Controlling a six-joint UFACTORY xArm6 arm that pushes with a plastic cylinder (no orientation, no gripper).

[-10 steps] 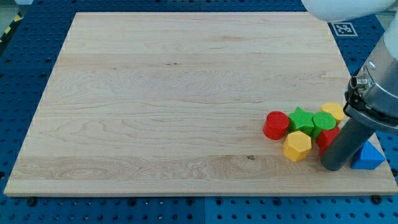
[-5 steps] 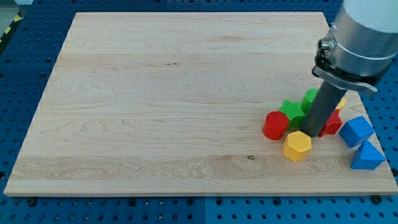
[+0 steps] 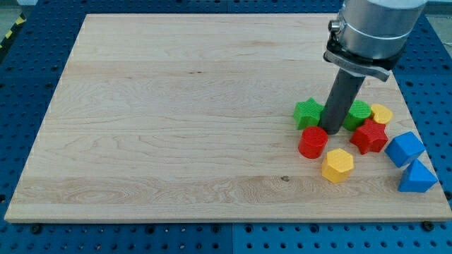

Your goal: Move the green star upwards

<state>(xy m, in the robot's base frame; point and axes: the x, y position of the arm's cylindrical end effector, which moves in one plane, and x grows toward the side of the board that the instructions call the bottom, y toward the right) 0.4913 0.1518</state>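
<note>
The green star is a small, matte, plastic-looking block with blunt rounded points, lying flat on the pale wooden surface toward its right side, at the left end of the cluster of blocks. My tip rests just to the right of it, close enough that I cannot tell whether they touch, and just beyond the red cylinder, slightly to its right. My end effector is a plain dark rod under a grey metal collar; it has nothing to open or close and holds nothing.

To the right of the rod sits a second green block, partly hidden, its shape unclear. Beyond that is a yellow block, rounded. Below these lies a red star, and nearer the view's bottom a yellow hexagonal block. At the far right are a blue cube and a blue triangular wedge, close together. The surface shows fine horizontal grain.
</note>
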